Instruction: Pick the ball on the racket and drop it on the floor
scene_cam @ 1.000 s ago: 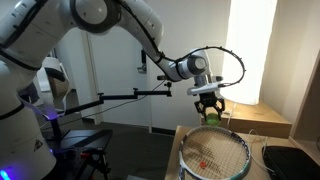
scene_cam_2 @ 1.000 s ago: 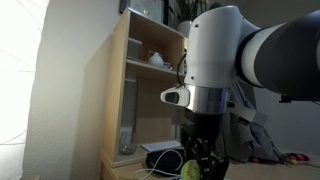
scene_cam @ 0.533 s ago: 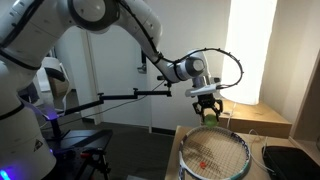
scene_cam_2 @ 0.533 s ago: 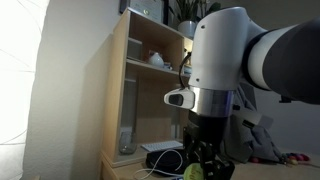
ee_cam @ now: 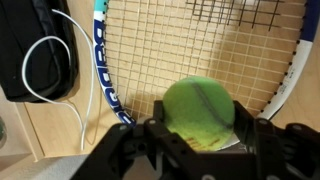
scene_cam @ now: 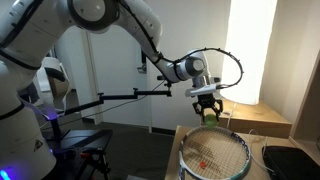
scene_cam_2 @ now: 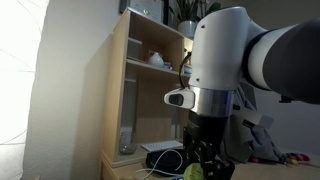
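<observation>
- There is one small yellow-green fuzzy tennis ball point(ee_cam: 198, 108). The black gripper point(ee_cam: 203, 140) is closed on it, with one finger on each side of the ball.
- In an exterior view the tennis ball point(scene_cam: 210, 115) hangs in the gripper point(scene_cam: 208, 110) over the far end of the racket head, and it is apart from the strings.
- In an exterior view only the top part of the ball point(scene_cam_2: 193, 171) shows, at the bottom edge, under the gripper point(scene_cam_2: 205, 165).
- There is one tennis racket point(scene_cam: 213, 152) with a large oval head, a dark-and-white frame and a pale string grid with a red mark in the middle. It lies flat on the tabletop.
- In the wrist view the racket point(ee_cam: 170, 45) fills the upper part, and its frame looks blue and white on the left side.
- There is one white robot arm point(scene_cam: 110, 20), which reaches to the table from the left of the picture.
- One flat black object point(ee_cam: 30, 50) lies on the tabletop just beside the racket, and one thin white cable point(ee_cam: 62, 45) makes a loop over it.
- The tabletop point(ee_cam: 50, 135) is of light wood.
- The room has one tall white paper floor lamp point(scene_cam: 250, 50) behind the table.
- One tall light wooden shelf unit point(scene_cam_2: 140, 80) stands against the wall, with some small things on its shelves that I cannot make out.
</observation>
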You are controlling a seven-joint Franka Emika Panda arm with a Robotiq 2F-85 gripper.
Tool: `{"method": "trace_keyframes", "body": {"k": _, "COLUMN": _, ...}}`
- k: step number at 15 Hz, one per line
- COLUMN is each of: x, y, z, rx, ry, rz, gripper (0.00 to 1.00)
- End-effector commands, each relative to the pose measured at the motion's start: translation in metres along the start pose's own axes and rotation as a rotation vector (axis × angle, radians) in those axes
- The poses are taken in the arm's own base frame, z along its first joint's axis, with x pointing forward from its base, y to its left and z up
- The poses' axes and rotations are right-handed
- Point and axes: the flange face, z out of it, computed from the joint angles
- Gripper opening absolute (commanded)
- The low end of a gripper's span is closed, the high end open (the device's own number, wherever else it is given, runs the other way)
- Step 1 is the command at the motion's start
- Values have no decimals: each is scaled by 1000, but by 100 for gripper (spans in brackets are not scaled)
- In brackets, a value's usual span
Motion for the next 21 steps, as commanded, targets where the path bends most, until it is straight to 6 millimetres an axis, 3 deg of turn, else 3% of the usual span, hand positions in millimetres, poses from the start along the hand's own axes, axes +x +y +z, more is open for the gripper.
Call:
{"method": "trace_keyframes", "body": {"k": 1, "x": 1, "y": 0, "z": 0, "rx": 1, "ry": -1, "rz": 0, "gripper": 67}}
{"method": "trace_keyframes", "body": {"k": 2, "x": 1, "y": 0, "z": 0, "rx": 1, "ry": -1, "rz": 0, "gripper": 42}}
{"method": "trace_keyframes", "body": {"k": 12, "x": 27, "y": -28, "z": -14, "rx": 45, "ry": 84, "rz": -204, "gripper": 42}}
{"method": "trace_keyframes", "body": {"k": 21, "x": 38, "y": -27, "z": -22, "rx": -4, "ry": 231, "rz": -360, "gripper": 42}}
